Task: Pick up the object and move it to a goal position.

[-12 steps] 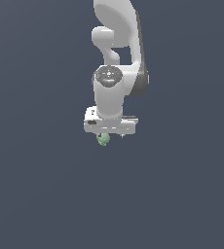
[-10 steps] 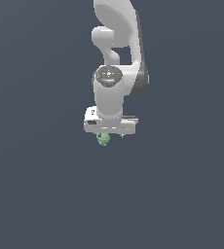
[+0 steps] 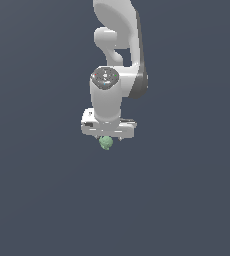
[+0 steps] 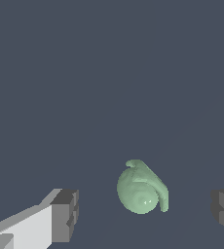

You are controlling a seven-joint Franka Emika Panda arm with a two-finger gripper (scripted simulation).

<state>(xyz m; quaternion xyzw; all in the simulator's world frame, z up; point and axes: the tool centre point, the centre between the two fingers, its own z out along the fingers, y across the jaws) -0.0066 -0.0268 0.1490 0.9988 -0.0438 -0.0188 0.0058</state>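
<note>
Object [image 4: 142, 191]: pale green, roundish, slightly lumpy, with a curled ridge along one side (something like a small shell). Sits between the two dark finger pads [image 4: 65, 215] in the wrist view, nearer the middle than either pad, with clear gaps on both sides, so touching neither. End effector [image 3: 107, 137] spread apart, gripping nothing. In the exterior view, seen just under the white gripper head, lower centre of the frame, with the object [image 3: 106, 143] showing as a small green blob directly beneath it, slightly toward the exterior view's left of the head's midline. Whether resting on a worktop or on some other plain dark surface, hard to tell; no edge, no shadow line, no goal marker visible anywhere in either frame.

Judged stage: positioned for the grasp, closing not yet done. Long axis of the object hardly marked (close to round), so the closing direction matters little; centring matters more. Likely risk: a lumpy, rounded body squirting out sideways if the pads meet it off-centre.
</note>
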